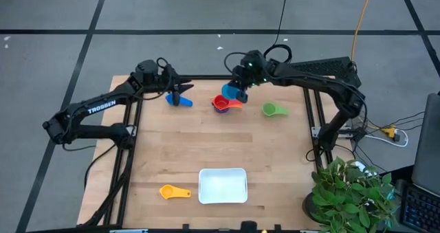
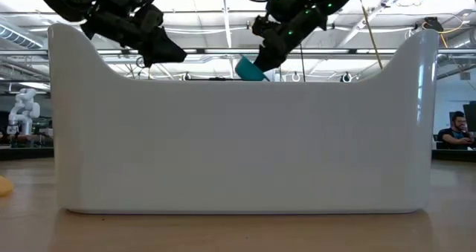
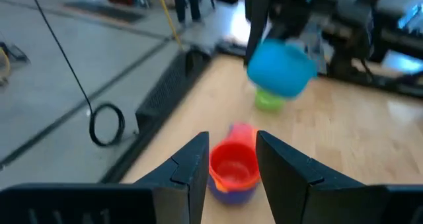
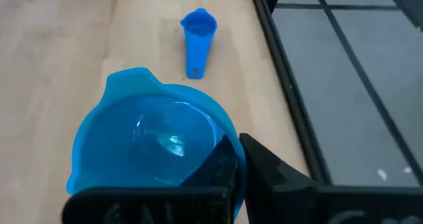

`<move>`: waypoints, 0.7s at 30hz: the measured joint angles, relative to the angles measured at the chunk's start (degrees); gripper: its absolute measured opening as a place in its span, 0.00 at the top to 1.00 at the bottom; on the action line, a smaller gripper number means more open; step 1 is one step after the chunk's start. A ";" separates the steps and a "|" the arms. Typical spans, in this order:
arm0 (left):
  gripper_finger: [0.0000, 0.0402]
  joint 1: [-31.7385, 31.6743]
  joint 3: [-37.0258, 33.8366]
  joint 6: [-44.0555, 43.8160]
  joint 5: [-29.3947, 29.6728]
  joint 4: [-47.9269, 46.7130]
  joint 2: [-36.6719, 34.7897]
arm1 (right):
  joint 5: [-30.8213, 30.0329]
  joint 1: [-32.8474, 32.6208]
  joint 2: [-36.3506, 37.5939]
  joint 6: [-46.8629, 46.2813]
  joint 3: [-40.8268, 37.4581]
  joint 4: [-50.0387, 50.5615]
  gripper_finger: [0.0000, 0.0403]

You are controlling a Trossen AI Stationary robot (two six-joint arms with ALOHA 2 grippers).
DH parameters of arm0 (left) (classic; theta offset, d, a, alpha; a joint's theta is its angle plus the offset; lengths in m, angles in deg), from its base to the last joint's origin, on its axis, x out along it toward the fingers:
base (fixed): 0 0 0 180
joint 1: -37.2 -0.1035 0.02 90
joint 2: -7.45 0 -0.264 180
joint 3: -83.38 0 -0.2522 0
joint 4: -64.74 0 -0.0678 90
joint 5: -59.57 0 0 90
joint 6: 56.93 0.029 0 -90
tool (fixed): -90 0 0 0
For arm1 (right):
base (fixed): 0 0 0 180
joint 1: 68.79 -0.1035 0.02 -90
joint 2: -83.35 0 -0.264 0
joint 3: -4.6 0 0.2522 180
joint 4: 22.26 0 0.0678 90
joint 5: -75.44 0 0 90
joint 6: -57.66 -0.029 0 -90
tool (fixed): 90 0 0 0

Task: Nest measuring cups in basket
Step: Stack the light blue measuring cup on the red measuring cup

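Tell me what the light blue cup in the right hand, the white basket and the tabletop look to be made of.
Light blue cup: probably plastic, glossy; light glints off its inner bottom, and the colour is even throughout.
White basket: likely plastic too, smooth, with rounded corners and a soft sheen on its wall.
Tabletop: wood, pale and matte, with visible plank lines and grain.
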 joint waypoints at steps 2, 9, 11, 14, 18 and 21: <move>0.68 -0.03 -1.76 -0.89 0.02 2.78 0.00 | 0.00 0.21 -1.62 1.66 1.41 -0.17 1.00; 0.68 0.82 -8.28 -5.30 0.11 11.53 -0.02 | -0.01 -0.08 -5.85 5.45 2.31 -0.14 1.00; 0.68 1.56 -9.68 -6.34 0.04 13.92 -0.02 | -0.09 -0.36 -6.87 6.40 2.31 -1.24 1.00; 0.68 2.67 -11.38 -7.02 0.07 16.53 -0.02 | -0.12 -0.62 -8.11 7.06 2.31 -3.07 1.00; 0.68 3.97 -12.38 -7.49 0.02 17.40 -0.02 | -0.26 -0.64 -9.75 7.01 2.33 -4.18 1.00; 0.68 4.85 -12.38 -7.64 0.13 17.53 -0.02 | -2.11 -0.64 -11.27 6.22 2.33 -4.97 1.00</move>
